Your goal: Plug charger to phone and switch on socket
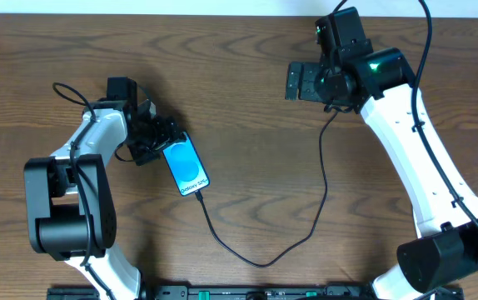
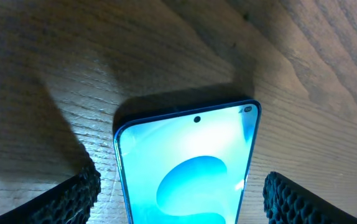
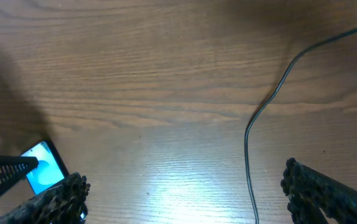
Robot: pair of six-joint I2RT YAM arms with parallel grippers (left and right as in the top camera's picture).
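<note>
The phone (image 1: 186, 167) lies flat on the wooden table with its blue screen lit. My left gripper (image 1: 162, 137) is at the phone's upper end. In the left wrist view the left gripper (image 2: 181, 202) stands open astride the phone (image 2: 188, 155), with a gap on each side. The charger, a thin black cable (image 1: 260, 264), runs from the phone's lower end in a loop and up under the right arm. My right gripper (image 1: 294, 82) hovers open at the far right; in its wrist view the right gripper (image 3: 185, 199) holds nothing and the cable (image 3: 249, 162) passes near the right finger. The socket is out of view.
The bases of both arms stand at the table's near edge. The right arm (image 1: 405, 142) crosses the right side of the table. In the right wrist view the phone (image 3: 41, 169) shows at lower left, beside a dark part of the left arm.
</note>
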